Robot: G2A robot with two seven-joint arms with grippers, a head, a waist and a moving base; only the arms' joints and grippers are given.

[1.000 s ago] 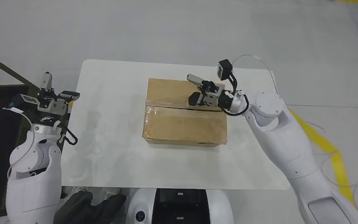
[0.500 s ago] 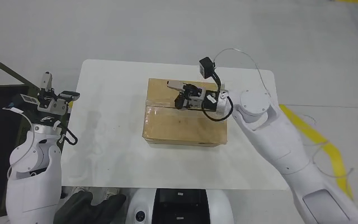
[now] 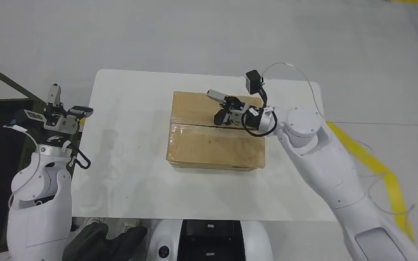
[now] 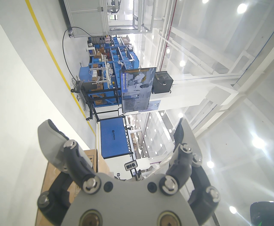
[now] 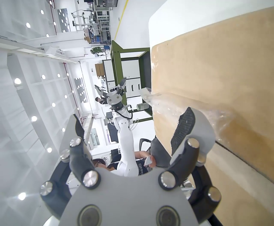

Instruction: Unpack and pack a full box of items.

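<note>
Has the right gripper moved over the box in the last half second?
Yes. The right gripper has pulled back along the top of the box toward the box's right end, away from its middle.

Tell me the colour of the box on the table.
The box is plain brown cardboard, shown best in the top view.

Table: white (image 3: 124, 163), rounded corners, on a grey floor (image 3: 196, 32).
Floor tape: yellow strip (image 3: 358, 149) right of the table; a yellow line (image 4: 53, 55) also runs along the hall floor.
Frame: green metal (image 5: 128, 50), past the table's left edge.
Screen: large, dark, lit (image 4: 137, 89), on a black stand.
Black box: (image 4: 163, 82), just beside the screen.
Racks: blue (image 4: 100, 70), crowded, behind the screen.
Panel: blue (image 4: 113, 137), below the screen.
Ceiling: white beams, round lamps (image 4: 241, 8).
</note>
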